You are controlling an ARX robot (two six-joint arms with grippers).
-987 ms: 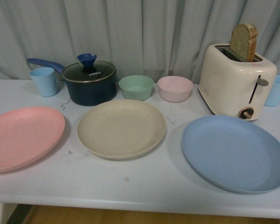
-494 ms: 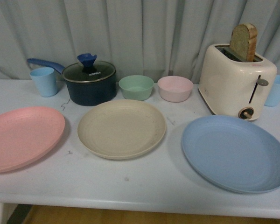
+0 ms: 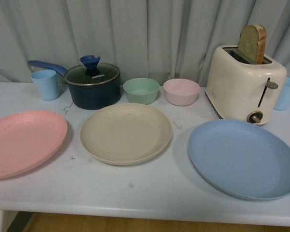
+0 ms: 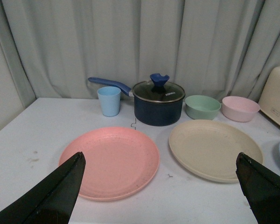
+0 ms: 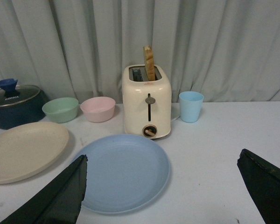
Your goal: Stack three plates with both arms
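Observation:
Three plates lie apart in a row on the white table: a pink plate (image 3: 21, 141) on the left, a beige plate (image 3: 125, 132) in the middle, a blue plate (image 3: 244, 157) on the right. No arm shows in the front view. My left gripper (image 4: 161, 161) hangs open, back from the table's near edge, facing the pink plate (image 4: 111, 160) and beige plate (image 4: 214, 148). My right gripper (image 5: 163, 161) is open too, with the blue plate (image 5: 123, 171) before it. Nothing sits between either pair of fingers.
Along the back stand a light blue cup (image 3: 46, 83), a dark blue lidded saucepan (image 3: 93, 83), a green bowl (image 3: 141, 90), a pink bowl (image 3: 181, 91) and a cream toaster (image 3: 244, 82) holding bread. A second blue cup (image 3: 286, 93) sits far right. Grey curtains hang behind.

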